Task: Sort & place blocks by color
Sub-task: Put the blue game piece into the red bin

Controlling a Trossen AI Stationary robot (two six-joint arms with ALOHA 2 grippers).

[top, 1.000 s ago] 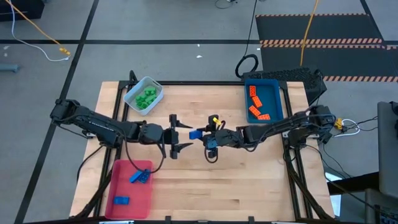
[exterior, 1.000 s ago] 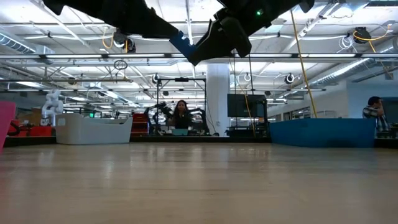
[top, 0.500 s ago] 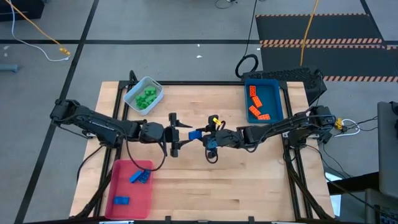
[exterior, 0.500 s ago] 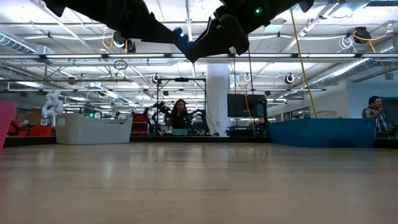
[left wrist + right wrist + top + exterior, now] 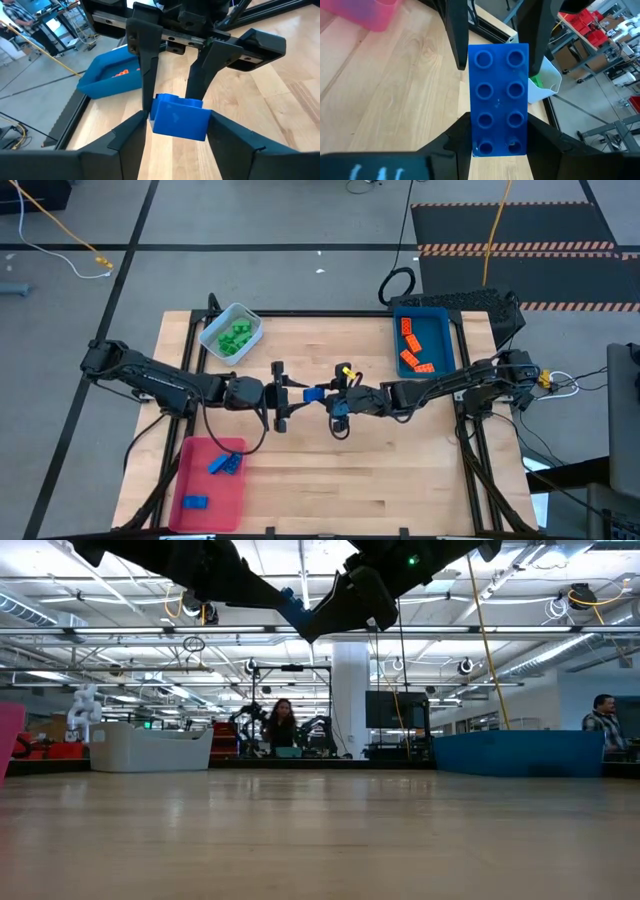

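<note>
While the two arms met above the middle of the table, you had the blue block held in the air between them, well clear of the wood. Your right gripper had its jaws part-way closed on one end of the block, the studded face turned toward its camera. Your left gripper faced it from the other side with its fingers set around the free end; they looked touching or very nearly so, but you could not have told from these views whether they truly bore on it. I judged this to be a hand-over toward the red tray, where three blue blocks already lay; the green blocks sat in the pale tray and the orange blocks in the blue tray. As for handling, the block looked light, hard and stiff, so it would not have given under a squeeze, yet its smooth plastic sides could have slid or twisted in a loose pinch. You would have done best to take it across the flat long sides, near the end left bare, pads square to the faces, and to keep the right jaws closed until the left ones were firmly seated.
</note>
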